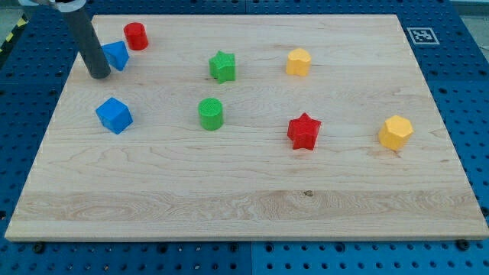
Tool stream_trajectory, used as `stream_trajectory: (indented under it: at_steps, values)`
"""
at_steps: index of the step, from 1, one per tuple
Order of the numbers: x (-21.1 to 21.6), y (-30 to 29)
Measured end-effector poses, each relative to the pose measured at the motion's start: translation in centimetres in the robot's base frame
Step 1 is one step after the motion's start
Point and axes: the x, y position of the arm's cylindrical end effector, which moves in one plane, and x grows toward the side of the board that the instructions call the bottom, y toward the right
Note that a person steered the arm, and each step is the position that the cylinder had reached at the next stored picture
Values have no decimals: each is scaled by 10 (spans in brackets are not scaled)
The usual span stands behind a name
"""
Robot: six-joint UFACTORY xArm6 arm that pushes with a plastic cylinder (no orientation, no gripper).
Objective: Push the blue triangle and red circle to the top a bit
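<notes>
- Wooden board (244,206): pale plank surface lying on a blue perforated table (458,46); a black-and-white marker tag (422,35) sits just off its top right corner.
- Yellow block (396,132), faceted, at the view's right, nearest the bottom of all the blocks.
- Red star (304,131): centre-right, well apart from the yellow block.
- Blue cube (114,114): at the view's left, level with the green cylinder (211,113) near the middle.
- Green star (222,66): above the green cylinder; a second yellow block (298,62) lies to its right.
- My tip (99,76): I have no jaws to open or close and hold nothing; the rod's end rests on the board touching the left edge of the blue triangle (117,55).
- Blue triangle: upper left, just beside the red circle (136,36), which stands up and to its right, close to the board's top edge; whether the two touch I cannot tell.
</notes>
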Motion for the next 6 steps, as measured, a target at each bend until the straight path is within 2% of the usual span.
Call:
stream_trajectory:
  at_steps: [1,2,3,4,6]
  values:
    - [-24,0]
    - [-24,-1]
    - [3,0]
    - [4,11]
    - [-43,12]
